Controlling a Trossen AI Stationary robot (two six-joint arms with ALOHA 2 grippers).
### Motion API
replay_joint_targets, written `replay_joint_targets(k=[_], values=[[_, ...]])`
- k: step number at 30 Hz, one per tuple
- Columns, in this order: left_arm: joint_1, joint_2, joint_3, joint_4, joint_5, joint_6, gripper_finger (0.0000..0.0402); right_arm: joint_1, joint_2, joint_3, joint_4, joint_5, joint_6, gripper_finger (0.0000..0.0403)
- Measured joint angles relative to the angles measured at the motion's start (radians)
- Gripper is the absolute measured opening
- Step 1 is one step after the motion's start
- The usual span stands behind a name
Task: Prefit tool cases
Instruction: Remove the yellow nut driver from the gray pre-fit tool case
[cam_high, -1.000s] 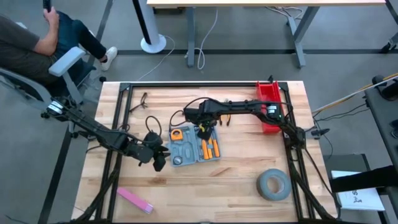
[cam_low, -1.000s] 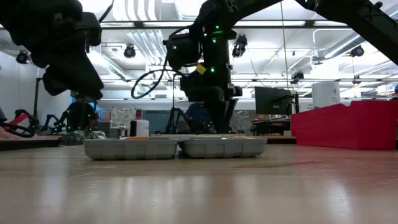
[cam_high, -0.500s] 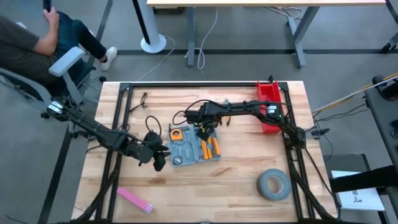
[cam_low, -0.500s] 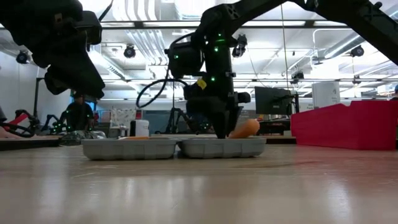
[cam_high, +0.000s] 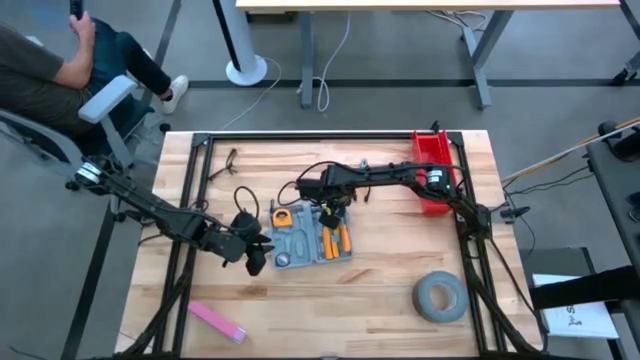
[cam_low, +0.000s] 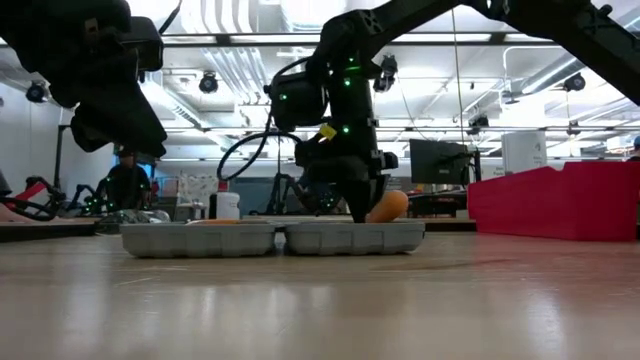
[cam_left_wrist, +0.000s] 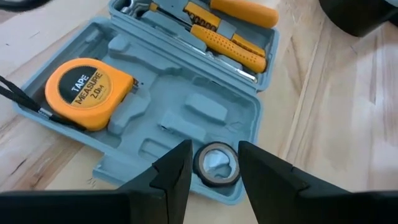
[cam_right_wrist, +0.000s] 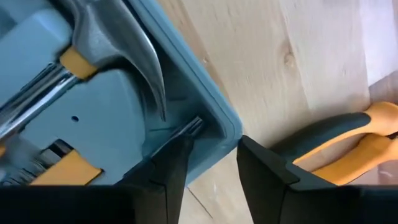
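Nearest me, at the lower left of the overhead frame, a pink block (cam_high: 217, 321) lies flat on the wooden worktop (cam_high: 390, 255). A grey tape roll (cam_high: 440, 297) sits well apart from it at the lower right.

A little further in, the left end effector (cam_high: 256, 261) hangs just beside the lower left corner of the tool case (cam_high: 300, 242). Its fingers (cam_left_wrist: 174, 171) stand apart with nothing between them, above the case edge where a small black roll (cam_left_wrist: 216, 165) sits in its recess.

The blue-grey case lies open and flat at the middle of the frame, both halves side by side on the worktop. One half holds an orange tape measure (cam_left_wrist: 89, 93). The other holds orange-handled tools (cam_left_wrist: 230, 46) and a hammer (cam_right_wrist: 118, 43).

At the case's far edge, the right end effector (cam_high: 330, 208) reaches down from the arm that stretches in from the right. Its fingers are apart, astride the corner rim of the case by the hammer head. I cannot tell whether they press on the rim. A dark and orange handle (cam_right_wrist: 348, 143) shows just past that corner.

Farther back, a red bin (cam_high: 432, 172) stands at the upper right of the worktop. A pair of glasses (cam_high: 225, 163) lies toward the upper left.

Beyond the worktop, at the upper left corner of the frame, a person (cam_high: 45, 65) sits in a chair.
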Motion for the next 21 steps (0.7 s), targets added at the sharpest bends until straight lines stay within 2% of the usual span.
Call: replay_joint_targets(k=[6, 13, 21], values=[[0.0, 0.0, 0.0, -0.001, 0.002, 0.0, 0.0137, 0.0, -0.041, 0.026, -0.099, 0.005, -0.018, 0.011], [0.0, 0.0, 0.0, -0.001, 0.003, 0.0, 0.0137, 0.021, -0.092, 0.029, -0.093, -0.012, -0.067, 0.0108], [0.0, 0.0, 0.0, -0.001, 0.011, 0.0, 0.0137, 0.109, -0.099, 0.028, -0.083, -0.063, -0.185, 0.0125]])
